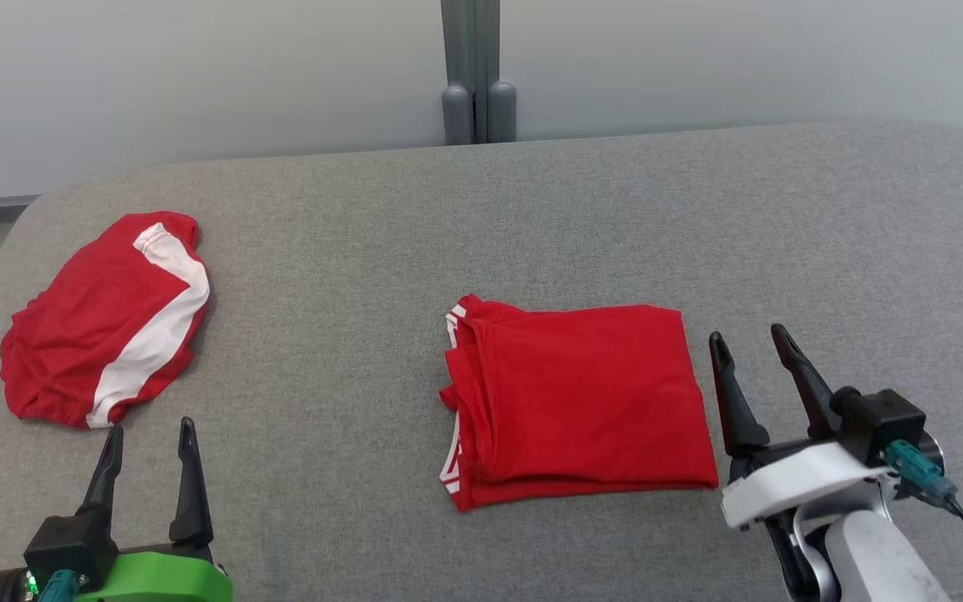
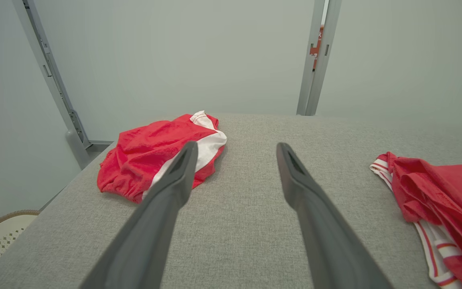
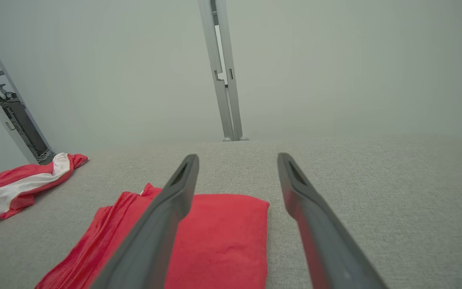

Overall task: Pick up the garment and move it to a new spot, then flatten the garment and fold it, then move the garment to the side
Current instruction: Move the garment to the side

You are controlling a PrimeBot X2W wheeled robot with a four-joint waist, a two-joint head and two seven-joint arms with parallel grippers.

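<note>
Now your folded garment [image 1: 573, 401] lies central on the counter [image 1: 532, 209], just beside the right tool [image 1: 747, 334]. Left tool [image 1: 151, 426] and right stand wide, empty. Folding looks done; next, grip an edge and shift it aside.

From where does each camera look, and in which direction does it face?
Head view: from above, looking forward and down at the grey fabric surface; both arms' open jaws show at the bottom corners.
Left wrist view: low over the surface, facing the wall; the crumpled red-and-white garment lies beyond its open jaws, leftward.
Right wrist view: low over the folded red garment, facing the grey post; its open jaws show.
Shared: all three views show both garments.
</note>
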